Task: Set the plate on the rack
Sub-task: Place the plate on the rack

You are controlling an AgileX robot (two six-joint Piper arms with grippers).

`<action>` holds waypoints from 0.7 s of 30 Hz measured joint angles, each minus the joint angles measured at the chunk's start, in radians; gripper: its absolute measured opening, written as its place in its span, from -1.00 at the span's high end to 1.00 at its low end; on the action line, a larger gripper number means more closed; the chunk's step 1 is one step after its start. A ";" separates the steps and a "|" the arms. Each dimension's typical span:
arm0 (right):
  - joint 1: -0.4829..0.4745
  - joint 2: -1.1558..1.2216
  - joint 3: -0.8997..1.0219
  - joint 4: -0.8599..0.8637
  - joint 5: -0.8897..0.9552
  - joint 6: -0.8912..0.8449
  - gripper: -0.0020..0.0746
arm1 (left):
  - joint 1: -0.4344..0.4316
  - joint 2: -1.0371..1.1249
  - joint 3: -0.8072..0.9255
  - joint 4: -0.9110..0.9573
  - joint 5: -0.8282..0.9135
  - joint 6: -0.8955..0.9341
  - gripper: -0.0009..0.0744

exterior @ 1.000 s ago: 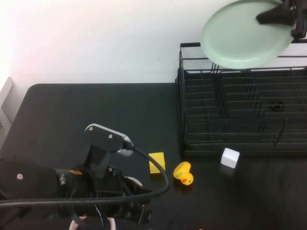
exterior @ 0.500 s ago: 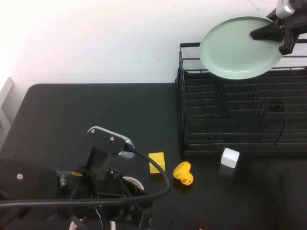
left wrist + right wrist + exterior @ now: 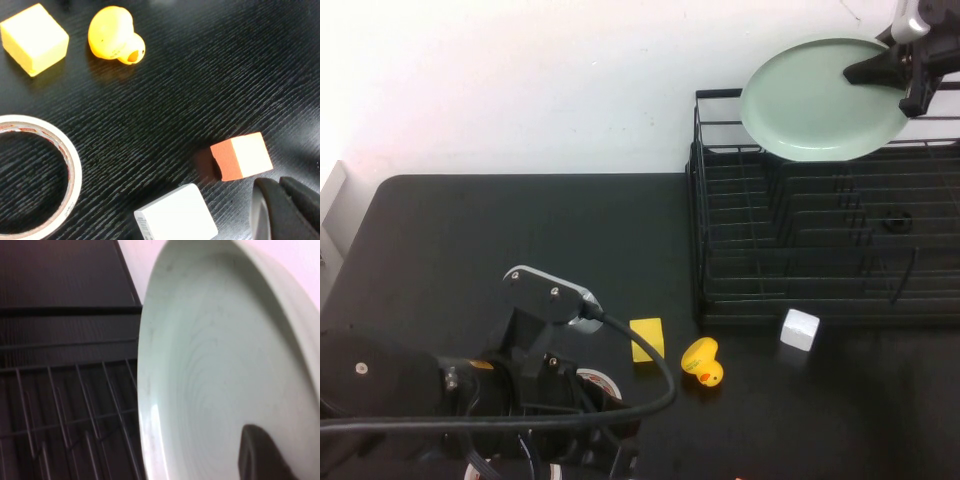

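Right gripper (image 3: 905, 72), reaching in from the far right corner, is clamped on the rim of the round pale mint-green plate (image 3: 817, 98); we see the plate held tilted in the air above the back rail of the black wire dish rack (image 3: 825, 245). Left gripper (image 3: 285, 212) sits low at the near left over the black table (image 3: 470, 240), near a white tape roll (image 3: 35, 177); it is fully shut, holding nothing.

rack (image 3: 820, 240) right end cropped, left end effector (image 3: 285, 210) mostly out of frame
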 joint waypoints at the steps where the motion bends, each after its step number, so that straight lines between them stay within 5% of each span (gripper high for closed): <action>1: 0.000 0.000 0.000 -0.005 0.000 0.000 0.59 | 0.000 0.000 0.000 0.000 0.000 0.000 0.98; 15: 0.000 0.000 0.000 0.020 -0.014 0.000 0.56 | 0.000 0.000 0.000 0.000 0.003 0.000 0.98; 21: 0.000 0.004 0.000 0.043 -0.058 0.049 0.06 | 0.000 0.000 0.000 0.000 0.003 0.000 0.98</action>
